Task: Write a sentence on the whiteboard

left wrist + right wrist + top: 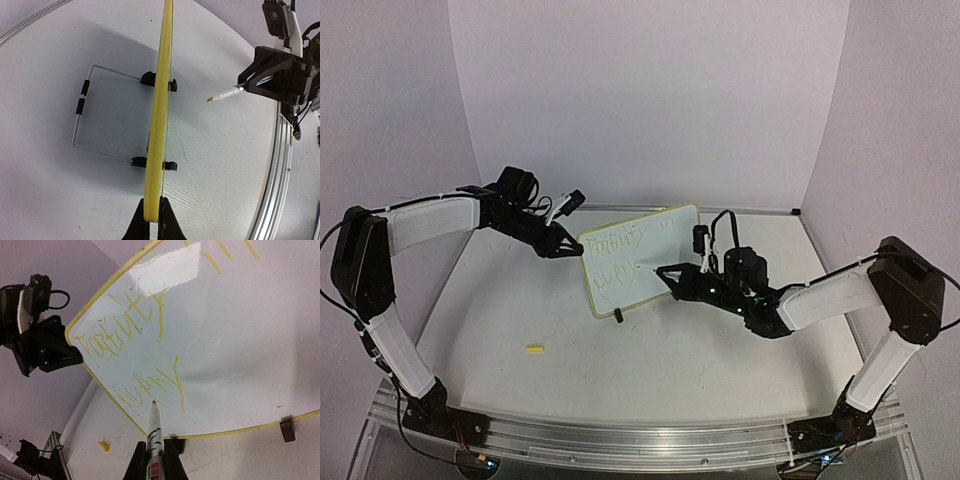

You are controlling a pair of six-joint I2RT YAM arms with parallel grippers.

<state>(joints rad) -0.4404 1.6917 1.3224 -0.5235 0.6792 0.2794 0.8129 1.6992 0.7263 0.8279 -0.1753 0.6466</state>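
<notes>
1. rail and arm bases sit closest to the lens at the near edge of the table. beyond them, toward the middle and far side, the whiteboard stands on its black feet, tipped back a little.
2. our left gripper is clamped on the board's left rim, fingers pinching the yellow edge.
3. our right gripper is closed around the marker. its tip points at the lower left of the board face and, going by the left wrist view, hangs just off it.
4. the sentence runs in two faint yellowish-green lines. the second stops short, so we judge the writing unfinished.
5. what could go wrong: if we press too hard, the board could tip backward or twist in our left pinch, which holds only one edge. the feet might also skid on the smooth table.
6. if the tip lands on strokes already there, the words would be muddled. the ink looks pale, so too light a touch may leave nothing readable.
7. around the board, a small yellow cap lies to the near left, well apart from it. a wire stand sits on the table behind it. we see nothing between the tip and the board face.
</notes>
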